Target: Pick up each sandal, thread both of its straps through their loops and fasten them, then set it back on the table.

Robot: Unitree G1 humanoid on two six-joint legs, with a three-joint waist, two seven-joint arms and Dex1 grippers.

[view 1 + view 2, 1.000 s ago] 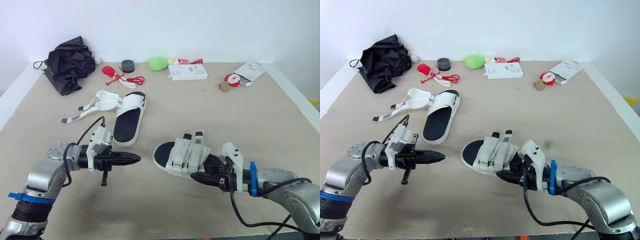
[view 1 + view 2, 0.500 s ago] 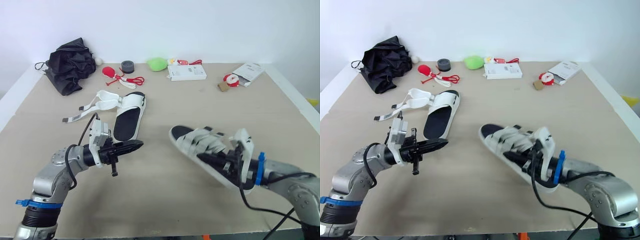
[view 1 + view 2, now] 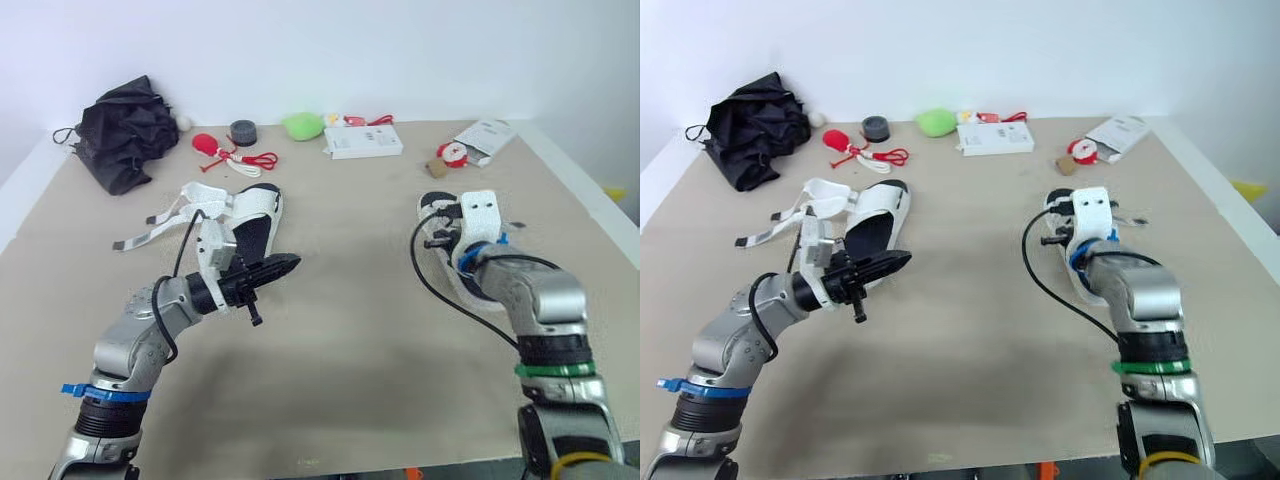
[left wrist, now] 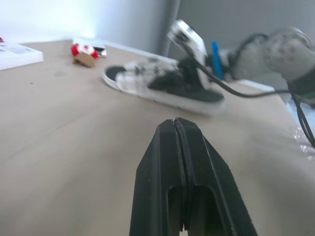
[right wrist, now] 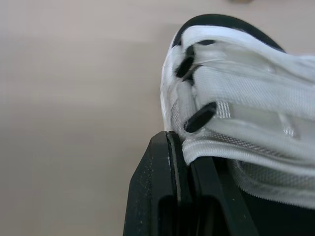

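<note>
Right hand (image 5: 177, 147) grips fastened sandal (image 5: 236, 88) at right: set sole flat on table (image 3: 350, 330) before letting go; left hand (image 3: 283, 265), clenched & empty, near unfastened sandal (image 3: 255, 215).

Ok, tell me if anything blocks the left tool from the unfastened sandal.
Nothing visible does. The shut left tool is right by the near end of the white, black-soled sandal with loose straps, with no other object between them.
</note>
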